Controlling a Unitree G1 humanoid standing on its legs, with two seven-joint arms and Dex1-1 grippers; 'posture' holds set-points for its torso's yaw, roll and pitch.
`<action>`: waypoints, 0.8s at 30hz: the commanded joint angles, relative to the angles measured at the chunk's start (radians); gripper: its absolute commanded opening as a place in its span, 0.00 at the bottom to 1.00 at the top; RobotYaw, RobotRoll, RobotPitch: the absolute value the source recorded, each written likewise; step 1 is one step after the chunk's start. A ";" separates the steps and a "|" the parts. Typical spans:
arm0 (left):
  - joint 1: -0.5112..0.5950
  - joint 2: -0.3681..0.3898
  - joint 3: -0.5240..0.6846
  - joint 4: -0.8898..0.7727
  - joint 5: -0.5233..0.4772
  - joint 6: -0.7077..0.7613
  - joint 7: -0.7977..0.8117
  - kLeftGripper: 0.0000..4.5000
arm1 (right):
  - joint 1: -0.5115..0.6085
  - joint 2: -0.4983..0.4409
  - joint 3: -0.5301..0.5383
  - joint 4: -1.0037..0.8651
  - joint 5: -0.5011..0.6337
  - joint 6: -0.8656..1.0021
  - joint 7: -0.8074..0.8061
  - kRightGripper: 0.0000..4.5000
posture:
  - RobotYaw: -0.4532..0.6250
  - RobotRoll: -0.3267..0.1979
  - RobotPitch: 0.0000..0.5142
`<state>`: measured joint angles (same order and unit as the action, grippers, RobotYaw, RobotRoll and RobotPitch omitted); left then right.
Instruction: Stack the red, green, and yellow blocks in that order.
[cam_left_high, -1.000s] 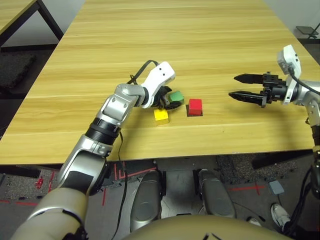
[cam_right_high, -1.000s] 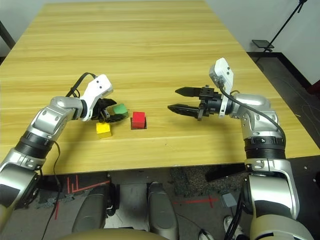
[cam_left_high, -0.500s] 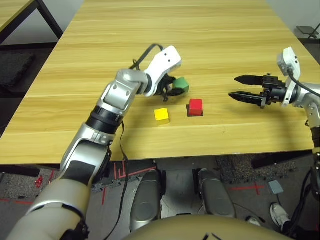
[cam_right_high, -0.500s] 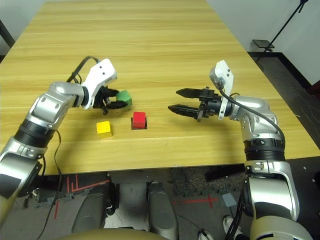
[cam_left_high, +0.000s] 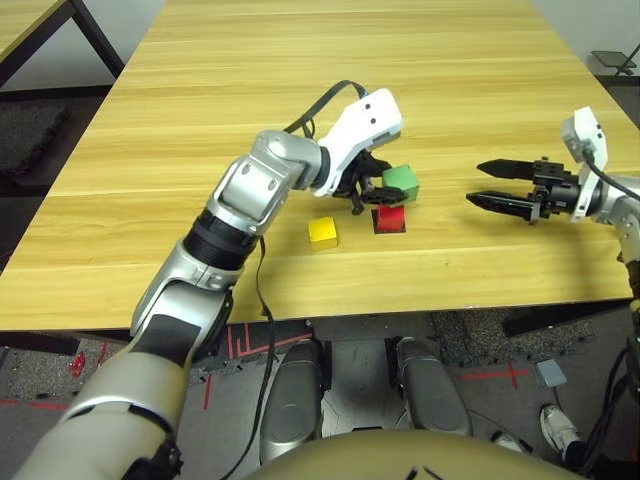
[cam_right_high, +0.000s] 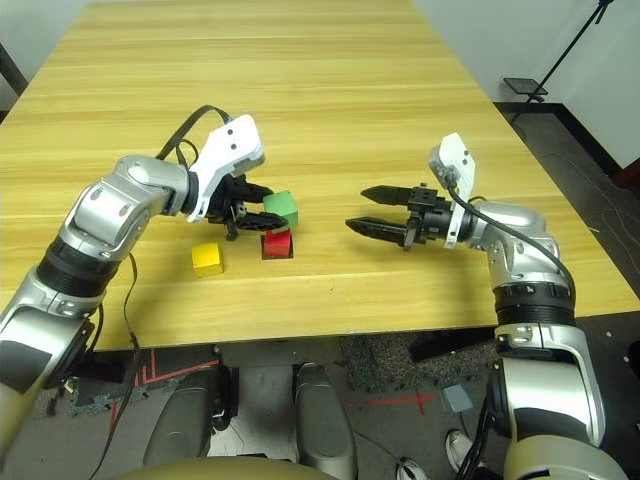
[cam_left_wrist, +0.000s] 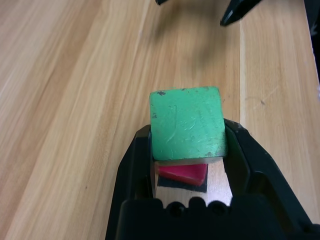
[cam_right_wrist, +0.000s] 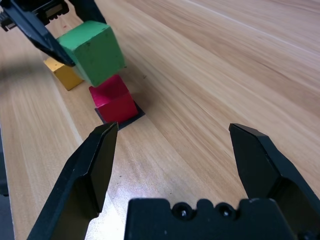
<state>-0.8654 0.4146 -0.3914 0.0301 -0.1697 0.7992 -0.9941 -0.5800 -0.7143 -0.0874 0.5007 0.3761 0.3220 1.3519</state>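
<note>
My left gripper is shut on the green cube, holding it in the air just above the red cube. In the left wrist view the green cube sits between both black fingers, with the red cube showing under it on a flat black patch. The yellow block rests on the table to the left of the red one, apart from it. My right gripper hovers open to the right of the cubes, pointing at them with nothing between its fingers.
The wooden table stretches far beyond the cubes, and its front edge runs a short way in front of the yellow block. A black cable loops over my left wrist. Another table corner stands at the far left.
My left gripper has lifted the green cube from beside the yellow block and carried it right, to above the red cube. The right gripper drew back slightly to the right, still open.
</note>
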 joint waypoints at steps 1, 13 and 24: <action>0.016 -0.001 -0.021 0.026 0.007 -0.024 -0.009 0.45 | 0.016 -0.010 -0.017 -0.025 0.015 0.013 -0.007 1.00 | 0.54 0.57 0.27; 0.028 -0.007 -0.030 0.052 0.010 -0.057 -0.014 0.45 | 0.028 0.001 -0.021 -0.066 0.026 0.040 -0.026 1.00 | 0.54 0.58 0.28; 0.046 -0.004 -0.037 0.066 0.023 -0.074 -0.009 0.45 | 0.022 0.005 -0.011 -0.063 0.036 0.037 -0.036 1.00 | 0.55 0.58 0.28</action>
<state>-0.8297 0.4099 -0.4133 0.0809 -0.1600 0.7420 -1.0021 -0.5668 -0.7125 -0.0922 0.4442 0.4066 0.3559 1.3208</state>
